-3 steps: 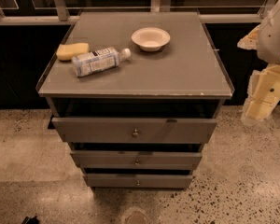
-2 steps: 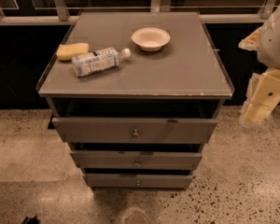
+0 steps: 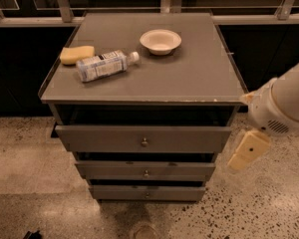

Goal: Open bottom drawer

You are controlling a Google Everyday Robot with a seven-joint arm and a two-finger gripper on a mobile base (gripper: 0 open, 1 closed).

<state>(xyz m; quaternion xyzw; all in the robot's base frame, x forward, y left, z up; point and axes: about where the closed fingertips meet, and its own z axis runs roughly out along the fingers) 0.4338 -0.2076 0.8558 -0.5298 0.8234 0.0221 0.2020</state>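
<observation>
Jaw state can't be told; gripper (image 3: 248, 151) sits right of the cabinet, apart from the bottom drawer (image 3: 114, 193)

Jaws: open or closed, cannot tell. Only a cream-coloured block shows, hanging tilted under the white rounded arm (image 3: 284, 103). The gripper is at the right edge of the view, off the cabinet's front right corner and level with the top and middle drawer fronts. It touches nothing and holds nothing visible.

The speckled terrazzo floor (image 3: 30, 173) fills the bottom of the view and runs under the cabinet.

The bottom drawer is the lowest and narrowest-looking grey front, just above the floor. Its small round knob (image 3: 147, 194) is at the centre. The gripper is well up and to the right of that knob. I cannot tell whether this drawer is pulled out at all.

The middle drawer (image 3: 109, 171) is directly above, a bit wider in view, with a dark gap between the two fronts. The top drawer (image 3: 99, 138) has the widest and tallest front, with a dark slot between it and the cabinet top (image 3: 199, 78).

On the flat grey top, towards the left, a clear plastic bottle (image 3: 103, 65) with a label lies on its side, cap pointing right. A yellow sponge (image 3: 76, 54) lies just beside it on the far left, touching or nearly so. A white bowl (image 3: 160, 41) stands upright further back near the centre, apart from the bottle.

Behind the cabinet, a pale rail (image 3: 269, 20) runs across dark panels.
</observation>
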